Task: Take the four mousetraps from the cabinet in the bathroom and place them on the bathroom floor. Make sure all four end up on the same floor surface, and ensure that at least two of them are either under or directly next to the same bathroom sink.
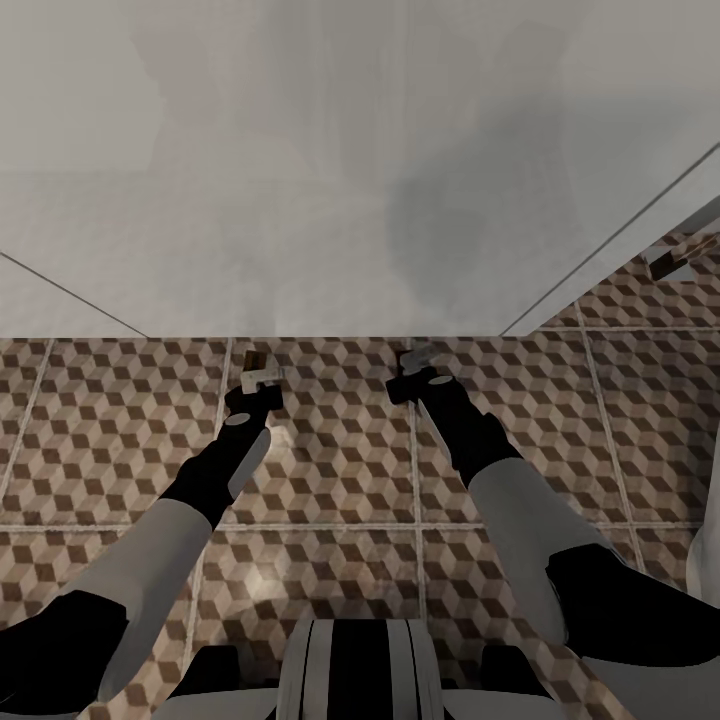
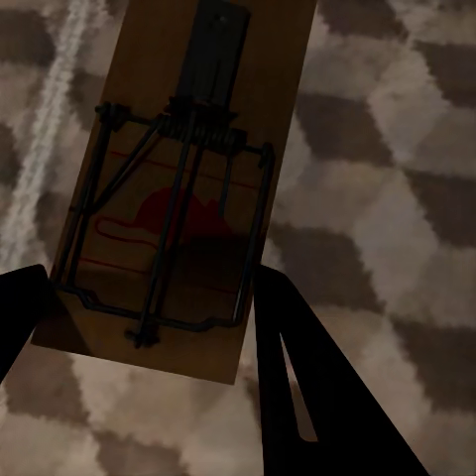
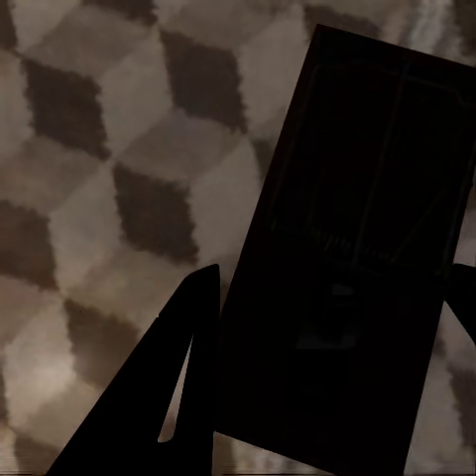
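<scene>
Both arms reach forward and down, grey-white upper sleeves giving way to black forearms and wrists. The left claw (image 1: 258, 377) points ahead, its dark fingers (image 2: 297, 387) clamped on either side of a mousetrap (image 2: 178, 188) that sticks out beyond the fingertips. The right arm angles inward, and the right claw (image 1: 418, 368) likewise grips a second mousetrap (image 3: 347, 268) between its fingers (image 3: 183, 377), the board jutting forward.

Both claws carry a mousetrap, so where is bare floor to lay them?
Bare bathroom floor lies between the two arms and left of the left claw, up to the white wall. A mousetrap already lies far right.
</scene>
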